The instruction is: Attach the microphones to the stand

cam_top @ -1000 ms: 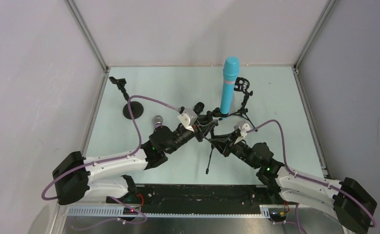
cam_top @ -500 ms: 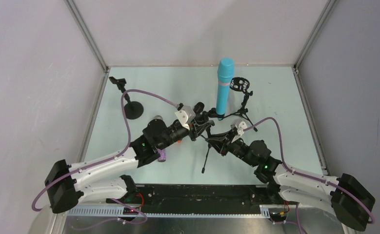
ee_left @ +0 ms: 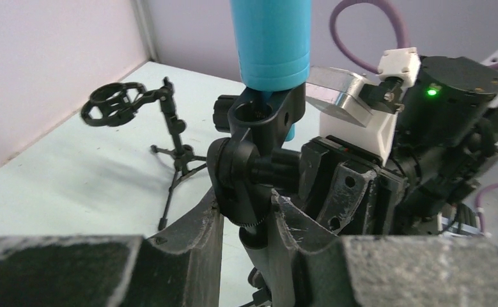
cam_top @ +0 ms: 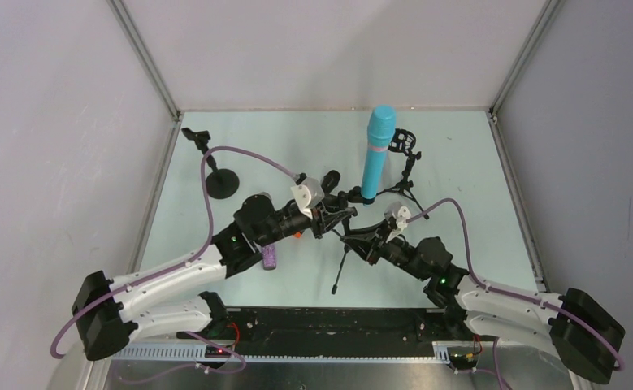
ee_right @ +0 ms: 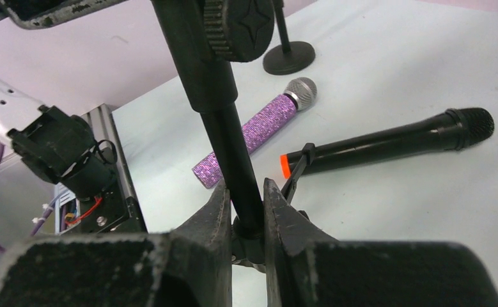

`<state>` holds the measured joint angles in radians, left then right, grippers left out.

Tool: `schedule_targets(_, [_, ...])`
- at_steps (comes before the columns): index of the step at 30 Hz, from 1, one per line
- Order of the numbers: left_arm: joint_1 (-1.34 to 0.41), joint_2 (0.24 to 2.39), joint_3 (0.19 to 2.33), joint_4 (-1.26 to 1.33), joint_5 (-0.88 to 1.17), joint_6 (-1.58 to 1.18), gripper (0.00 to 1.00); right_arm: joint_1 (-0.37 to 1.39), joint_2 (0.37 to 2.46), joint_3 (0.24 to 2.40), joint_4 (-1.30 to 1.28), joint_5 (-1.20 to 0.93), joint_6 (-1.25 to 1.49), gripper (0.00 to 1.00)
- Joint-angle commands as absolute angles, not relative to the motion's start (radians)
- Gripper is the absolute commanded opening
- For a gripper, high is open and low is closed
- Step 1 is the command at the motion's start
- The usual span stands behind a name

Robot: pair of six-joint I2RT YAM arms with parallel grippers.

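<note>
Listing L→R, top view unless noted.

1. Round-base stand [cam_top: 222, 183]: far L of desk [cam_top: 459, 162], clip empty.
2. Purple mic [ee_right: 259, 131]: flat on desk. A sec ago its mesh head showed beside L arm [cam_top: 175, 272]. Arm has since drawn back leftward, so only the tail end peeps out in top view. Mic itself unmoved.
3. Black mic [ee_right: 387, 144]: flat, near purple one. Top view shows head + orange tip only; rest under arm.
4. L pincer [ee_left: 246, 204]: closed tight on swivel joint under clip [ee_left: 294, 109] of held stand [ee_right: 227, 137].
5. R pincer [ee_right: 246, 204]: clamped on same stand's pole, lower down.
6. Turquoise mic [cam_top: 375, 154]: butt sits in that clip, standing nearly upright. Over last sec its top swung L, then back R + a bit nearer. Stand's free leg tip drifted L. Reads as a tilt/position adj. w/ mic already in, not a fresh insertion. Est. 1 of 3 attached, 2 to go.
7. Ring-mount tripod [cam_top: 403, 143]: standing just R of turquoise mic, empty.

Not determinable: whether mic is fully seated. Its head is cut off in L wrist view. Held stand's other legs hidden; whether any foot touches desk, can't tell.
</note>
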<state>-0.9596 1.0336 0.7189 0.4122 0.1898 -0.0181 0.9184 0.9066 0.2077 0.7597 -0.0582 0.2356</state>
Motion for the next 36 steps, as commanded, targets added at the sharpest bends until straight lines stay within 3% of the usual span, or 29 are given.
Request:
schedule_targets(1, [-0.951, 0.913, 0.882, 0.788, 0.385, -0.051, 0.0, 0.871, 0.892, 0.145, 0.573, 0.005, 0.268, 0.0])
schedule_targets(5, [-0.953, 0.955, 0.851, 0.788, 0.494, -0.097, 0.0, 0.866, 0.804, 0.232, 0.517, -0.096, 0.23, 0.01])
schedule_targets(10, [-0.957, 0.972, 0.77, 0.804, 0.47, -0.111, 0.0, 0.85, 0.694, 0.297, 0.458, -0.143, 0.213, 0.34])
schedule_targets(16, [-0.956, 0.98, 0.74, 0.807, 0.44, -0.112, 0.0, 0.794, 0.615, 0.311, 0.459, -0.243, 0.245, 0.6])
schedule_targets(21, [-0.956, 1.009, 0.748, 0.806, 0.472, -0.122, 0.0, 0.765, 0.584, 0.312, 0.467, -0.331, 0.24, 0.86])
schedule_targets(30, [-0.956, 1.039, 0.755, 0.807, 0.524, -0.128, 0.0, 0.753, 0.605, 0.342, 0.496, -0.552, 0.169, 0.92])
schedule_targets(36, [-0.957, 1.046, 0.747, 0.828, 0.518, -0.129, 0.0, 0.753, 0.634, 0.346, 0.609, -0.547, 0.265, 0.91])
